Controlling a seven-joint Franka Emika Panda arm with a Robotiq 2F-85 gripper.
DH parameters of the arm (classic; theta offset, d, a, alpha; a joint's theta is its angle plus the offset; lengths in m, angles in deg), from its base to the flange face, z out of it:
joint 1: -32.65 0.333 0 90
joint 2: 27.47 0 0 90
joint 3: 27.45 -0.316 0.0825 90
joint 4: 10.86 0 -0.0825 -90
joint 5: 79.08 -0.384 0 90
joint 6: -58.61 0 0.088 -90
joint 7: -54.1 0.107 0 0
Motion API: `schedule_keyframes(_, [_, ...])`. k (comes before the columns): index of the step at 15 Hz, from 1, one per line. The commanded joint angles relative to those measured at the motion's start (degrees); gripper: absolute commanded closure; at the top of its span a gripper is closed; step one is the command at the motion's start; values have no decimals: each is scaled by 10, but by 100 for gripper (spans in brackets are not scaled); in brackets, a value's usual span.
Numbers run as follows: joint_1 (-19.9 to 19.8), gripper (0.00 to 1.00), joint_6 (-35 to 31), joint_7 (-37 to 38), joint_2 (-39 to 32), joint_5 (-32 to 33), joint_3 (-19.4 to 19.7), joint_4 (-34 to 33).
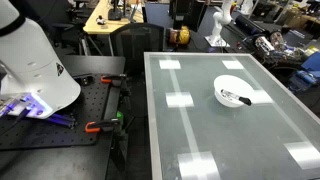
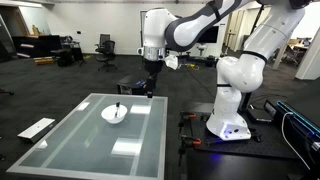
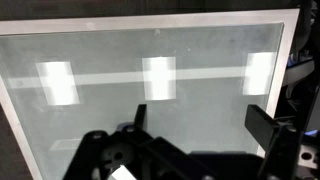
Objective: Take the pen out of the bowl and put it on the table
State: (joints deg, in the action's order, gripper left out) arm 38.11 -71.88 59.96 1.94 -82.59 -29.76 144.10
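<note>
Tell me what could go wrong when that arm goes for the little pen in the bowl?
1. The pen is thin and rests inside the bowl, so the open gripper might pinch the rim or miss.
2. The bowl looks light on a glossy table; a nudge could slide or tip it.
3. The gripper hangs away from the bowl, so it must be aimed with care.

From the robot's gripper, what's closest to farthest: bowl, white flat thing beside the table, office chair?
In an exterior view, from the gripper:
1. bowl, on the table, close by.
2. white flat thing, beside the table's left edge.
3. office chair, far back in the room.
</note>
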Motion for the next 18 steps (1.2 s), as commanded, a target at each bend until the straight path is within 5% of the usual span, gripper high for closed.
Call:
schedule_keyframes(1, [-6, 0, 2, -3, 0, -4, -6, -1])
schedule_keyframes(11, [-9, 0, 2, 37, -37, -14, -15, -32])
schedule_keyframes(18, [-43, 0, 9, 225, -151, 19, -59, -136])
